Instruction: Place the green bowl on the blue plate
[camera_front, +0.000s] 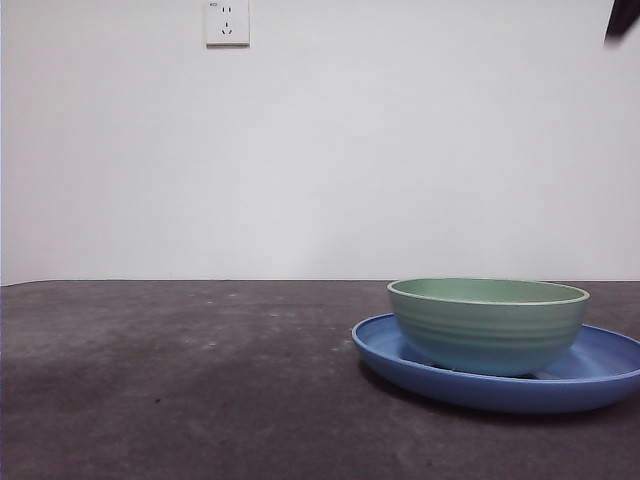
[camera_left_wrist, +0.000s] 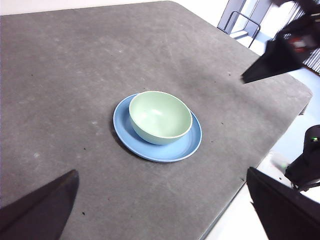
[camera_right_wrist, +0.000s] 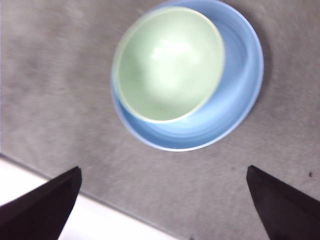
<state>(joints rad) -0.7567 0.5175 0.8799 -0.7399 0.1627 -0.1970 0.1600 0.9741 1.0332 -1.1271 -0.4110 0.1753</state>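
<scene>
The green bowl (camera_front: 488, 324) stands upright on the blue plate (camera_front: 600, 372) at the right of the dark table, a little off the plate's centre. In the left wrist view the bowl (camera_left_wrist: 160, 116) and plate (camera_left_wrist: 191, 146) lie well away from my left gripper (camera_left_wrist: 165, 210), whose jaws stand wide apart and empty. My right gripper (camera_right_wrist: 162, 210) hangs high above the bowl (camera_right_wrist: 167, 65) and plate (camera_right_wrist: 240, 85), open with nothing between its jaws. Only a black tip (camera_front: 624, 18) of an arm shows at the front view's top right corner.
A dark grey mat (camera_front: 200, 380) covers the table. Its edge runs close to the plate in the right wrist view. A white wall with a socket (camera_front: 227, 22) stands behind. The right arm (camera_left_wrist: 285, 47) shows above the table's far corner in the left wrist view.
</scene>
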